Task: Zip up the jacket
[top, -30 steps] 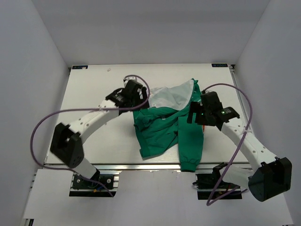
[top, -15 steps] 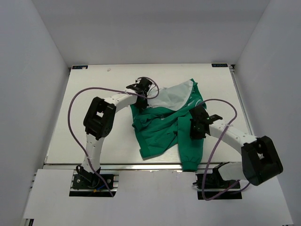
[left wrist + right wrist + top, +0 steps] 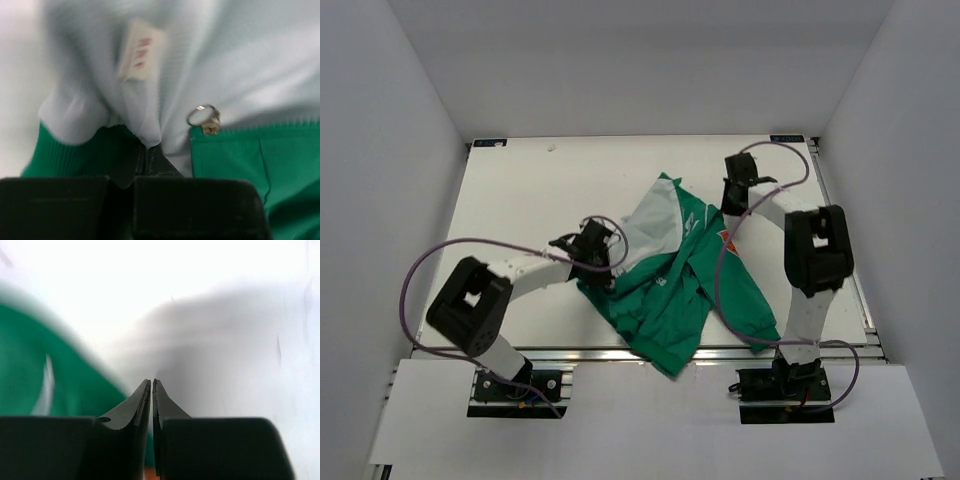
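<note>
No wording can be read anywhere. A small white tag (image 3: 139,49) on the grey lining (image 3: 240,65) of the jacket (image 3: 285,170) carries red marks, too blurred to make out. Blue stickers (image 3: 489,142) at the far corners of the table (image 3: 520,200) are too small to read.

Robotics lab test cell: plain white walls (image 3: 390,150) box in a white table (image 3: 520,190) edged with an aluminium rail (image 3: 580,353), where a left arm (image 3: 525,272) and right arm (image 3: 810,250) trail purple cables (image 3: 430,255).

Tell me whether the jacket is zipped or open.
Open: the jacket lies crumpled with its grey lining exposed, and the zipper pull sits on one free front edge.
</note>
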You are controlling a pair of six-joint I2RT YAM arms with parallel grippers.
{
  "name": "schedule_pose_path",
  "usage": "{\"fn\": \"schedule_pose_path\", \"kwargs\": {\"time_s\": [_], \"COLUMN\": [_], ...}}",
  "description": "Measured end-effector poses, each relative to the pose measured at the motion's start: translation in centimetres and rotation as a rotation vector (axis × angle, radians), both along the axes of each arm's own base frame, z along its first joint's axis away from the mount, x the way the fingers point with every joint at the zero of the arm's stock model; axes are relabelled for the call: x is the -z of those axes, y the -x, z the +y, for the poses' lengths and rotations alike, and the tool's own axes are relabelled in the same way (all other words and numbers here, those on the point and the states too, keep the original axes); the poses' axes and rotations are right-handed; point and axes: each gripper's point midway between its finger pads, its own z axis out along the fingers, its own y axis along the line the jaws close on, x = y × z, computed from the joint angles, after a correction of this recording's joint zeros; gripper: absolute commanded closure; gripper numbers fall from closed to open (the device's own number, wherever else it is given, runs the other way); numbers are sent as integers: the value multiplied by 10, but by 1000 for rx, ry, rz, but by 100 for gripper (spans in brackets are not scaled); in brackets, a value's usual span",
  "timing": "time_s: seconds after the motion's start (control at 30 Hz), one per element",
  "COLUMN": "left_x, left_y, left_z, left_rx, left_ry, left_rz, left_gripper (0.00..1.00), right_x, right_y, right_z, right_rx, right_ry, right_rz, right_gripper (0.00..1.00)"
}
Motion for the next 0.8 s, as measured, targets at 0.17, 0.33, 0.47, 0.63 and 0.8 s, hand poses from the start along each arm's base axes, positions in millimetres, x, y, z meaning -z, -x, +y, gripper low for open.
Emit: {"fn": "schedule_pose_path", "kwargs": {"time_s": [0.17, 0.33, 0.47, 0.63, 0.8], "left_x": [-17, -68, -103, -112, -102], "left_y": [96, 98, 71, 33, 19], "left_z": [-33, -32, -11, 39, 83], "left_rx": [193, 163, 30, -181, -327], "left_ry": [65, 131, 79, 6, -50], "left_rz": [72, -37, -146, -170, -147], "left_gripper": [46, 2, 2, 2, 2], "right_x": [-15, -57, -111, -177, -153], "right_y": [-99, -111, -71, -25, -19], "right_z": [21, 31, 41, 104, 201], "right_rx": [-82, -143, -228, -437, -610], "right_ry": [-1, -28, -86, -133, -185], "right_rz": [-108, -163, -219, -327, -261], "right_gripper": [84, 41, 16, 11, 11]}}
